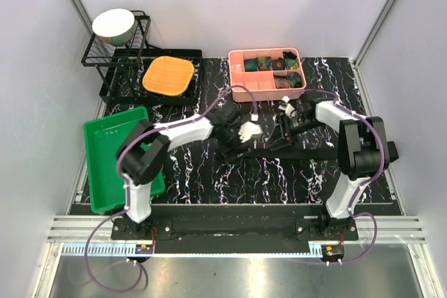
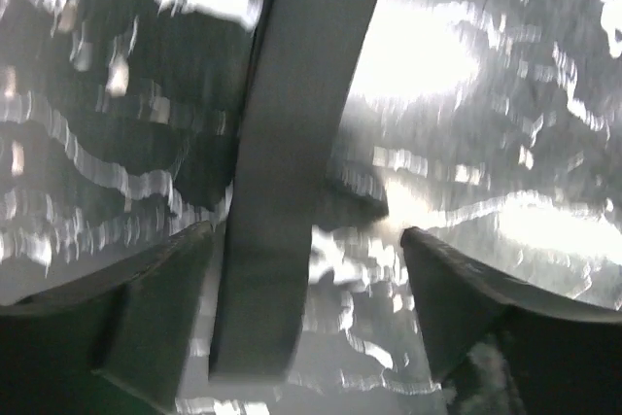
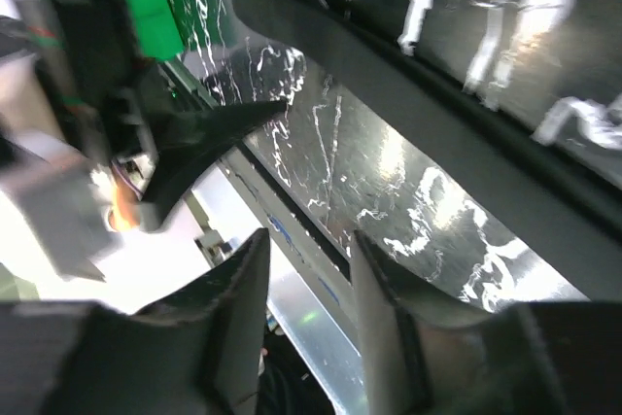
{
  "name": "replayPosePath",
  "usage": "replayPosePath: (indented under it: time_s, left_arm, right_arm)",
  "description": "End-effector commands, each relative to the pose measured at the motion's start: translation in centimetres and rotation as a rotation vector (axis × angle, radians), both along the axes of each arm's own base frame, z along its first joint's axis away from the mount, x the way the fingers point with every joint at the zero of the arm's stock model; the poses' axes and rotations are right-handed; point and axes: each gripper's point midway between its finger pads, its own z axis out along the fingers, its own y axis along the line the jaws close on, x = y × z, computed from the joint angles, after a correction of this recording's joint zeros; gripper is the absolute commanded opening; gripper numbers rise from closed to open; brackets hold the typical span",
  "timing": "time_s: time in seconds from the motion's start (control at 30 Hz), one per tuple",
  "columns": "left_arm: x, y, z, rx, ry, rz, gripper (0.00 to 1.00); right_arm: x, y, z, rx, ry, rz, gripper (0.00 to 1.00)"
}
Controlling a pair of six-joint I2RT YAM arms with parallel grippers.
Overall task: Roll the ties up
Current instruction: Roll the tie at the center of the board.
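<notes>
loose tie, nothing pinched yet
on the near side of the pink tray (image 1: 246,90), the tie (image 2: 292,143) lies flat on the surface (image 1: 188,172), running between the left pincer's (image 2: 306,235) wide jaws and hugging one finger; closing off-centre could let the fabric slip or bunch. the right pincer (image 3: 306,289) stands narrow and empty close by, so the two could knock. farther back, the tray holds what look like rolled ties (image 1: 290,80).
</notes>
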Motion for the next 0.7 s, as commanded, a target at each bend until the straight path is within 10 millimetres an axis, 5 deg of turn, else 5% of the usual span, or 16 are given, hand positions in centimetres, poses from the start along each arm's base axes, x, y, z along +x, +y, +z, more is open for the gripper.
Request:
replayPosePath:
  time_s: [0.0, 0.13, 0.33, 0.67]
  left_arm:
    - [2.0, 2.4, 5.0, -0.157, -0.129, 0.050, 0.88]
    - [1.6, 4.4, 4.8, -0.178, -0.200, 0.007, 0.89]
    - [1.6, 4.1, 4.1, -0.144, -0.158, -0.054, 0.85]
    - [2.8, 6.3, 1.4, 0.030, -0.198, -0.138, 0.83]
  right_arm:
    - [-0.3, 2.8, 0.9, 0.033, -0.037, 0.033, 0.38]
    - [0.5, 5.3, 0.2, 0.047, -0.041, 0.038, 0.31]
    - [1.4, 8.4, -1.7, 0.038, -0.020, 0.054, 0.22]
    - [2.8, 8.8, -5.2, -0.011, -0.008, 0.060, 0.22]
